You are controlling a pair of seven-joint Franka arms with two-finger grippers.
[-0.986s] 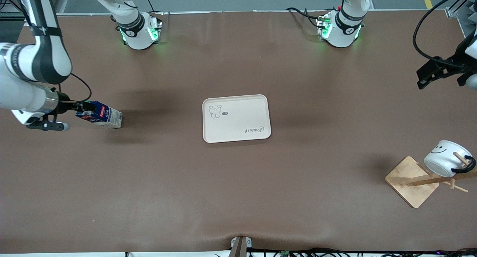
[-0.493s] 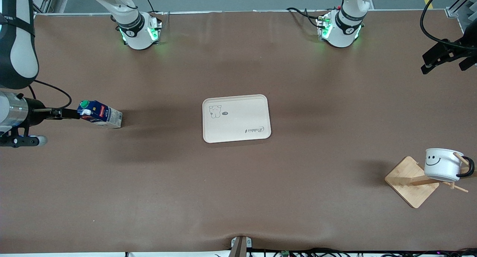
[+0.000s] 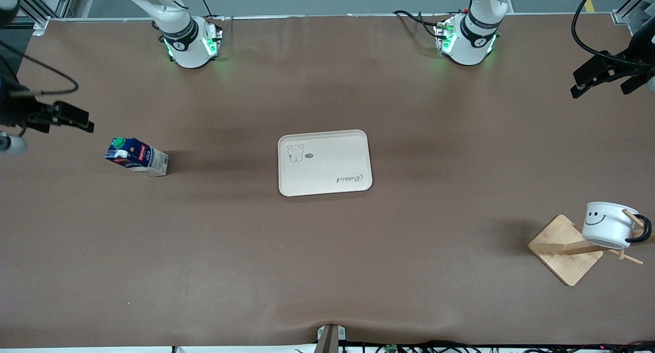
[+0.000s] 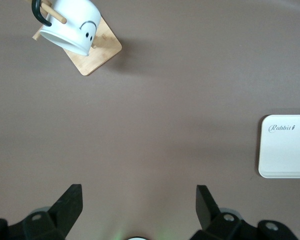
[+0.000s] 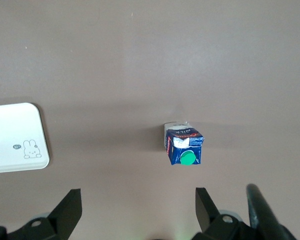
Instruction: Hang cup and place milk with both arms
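Observation:
The milk [image 3: 136, 157], a dark blue carton with a green cap, stands on the table toward the right arm's end, apart from the tray [image 3: 324, 162]. It also shows in the right wrist view [image 5: 185, 147]. My right gripper [image 3: 71, 120] is open and empty, up in the air at the table's end by the milk; its jaws [image 5: 138, 196] stand wide apart. The cup [image 3: 609, 225], white with a smiley, hangs by its black handle on a peg of the wooden rack [image 3: 565, 249]. My left gripper [image 3: 599, 88] is open and empty, high over the table's end; the left wrist view [image 4: 138, 195] shows the cup [image 4: 70, 30].
The cream tray with a rabbit drawing lies in the middle of the table, with nothing on it; it shows in the left wrist view [image 4: 287, 145] and the right wrist view [image 5: 15, 137]. The rack's square base [image 4: 97, 55] stands toward the left arm's end.
My right gripper has let go of the milk and drawn back and up from it. The cup has swung on the rack peg. My left gripper has shifted only slightly.

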